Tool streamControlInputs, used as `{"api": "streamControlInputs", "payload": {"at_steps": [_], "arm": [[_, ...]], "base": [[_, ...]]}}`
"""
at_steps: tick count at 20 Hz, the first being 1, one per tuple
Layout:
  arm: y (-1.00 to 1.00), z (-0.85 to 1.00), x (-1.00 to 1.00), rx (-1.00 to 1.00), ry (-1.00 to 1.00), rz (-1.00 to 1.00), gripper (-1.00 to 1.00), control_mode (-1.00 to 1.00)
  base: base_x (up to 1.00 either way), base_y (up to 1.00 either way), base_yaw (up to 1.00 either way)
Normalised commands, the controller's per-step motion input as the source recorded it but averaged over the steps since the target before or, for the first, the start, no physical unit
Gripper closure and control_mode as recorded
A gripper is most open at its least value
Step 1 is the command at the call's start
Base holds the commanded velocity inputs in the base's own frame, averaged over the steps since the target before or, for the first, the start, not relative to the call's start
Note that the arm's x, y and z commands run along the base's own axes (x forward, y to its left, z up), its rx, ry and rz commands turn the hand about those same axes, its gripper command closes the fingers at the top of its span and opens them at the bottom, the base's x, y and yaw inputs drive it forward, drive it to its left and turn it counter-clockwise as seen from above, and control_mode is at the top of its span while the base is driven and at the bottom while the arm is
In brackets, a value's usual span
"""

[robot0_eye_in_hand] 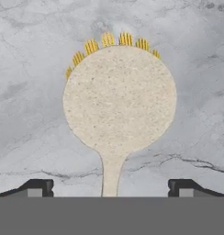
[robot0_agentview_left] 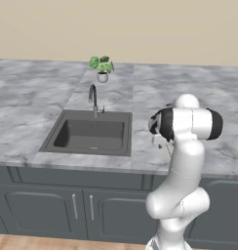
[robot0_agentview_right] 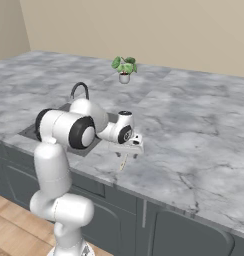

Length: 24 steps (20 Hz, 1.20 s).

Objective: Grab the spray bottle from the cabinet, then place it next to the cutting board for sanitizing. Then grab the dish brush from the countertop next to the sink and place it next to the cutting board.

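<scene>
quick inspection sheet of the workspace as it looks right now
surface: light grey veined marble countertop, bare around the brush
job's things: dish brush with pale round head and yellow bristles lies flat on the countertop, handle pointing between the fingertips; dark grey recessed sink beside the arm
clutter: small potted green plant behind the curved dark faucet
grippers: gripper open, above the brush, holding nothing
cables: nothing seen
surroundings: beige wall; dark grey base cabinet doors below
</scene>
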Motion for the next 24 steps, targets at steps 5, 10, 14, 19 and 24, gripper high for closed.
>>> {"api": "streamControlInputs", "payload": {"at_steps": [5, 10, 14, 19, 24], "arm": [[0.0, -0.31, 0.15, 0.0, 0.0, 0.0, 1.0, -1.0], [0.04, -0.06, 0.0, 0.02, 0.0, 0.0, 1.0, -1.0], [0.16, 0.01, -0.07, 0.01, -0.02, 0.0, 1.0, -1.0], [0.0, 0.48, -0.23, 0.0, -0.08, 0.01, 1.0, -1.0], [0.0, 1.0, -0.59, 0.01, -0.42, 0.1, 1.0, -1.0]], "base": [[0.0, 0.0, 0.0], [0.0, 0.0, 0.0], [0.0, 0.0, 0.0], [0.0, 0.0, 0.0], [0.0, 0.0, 0.0]]}}
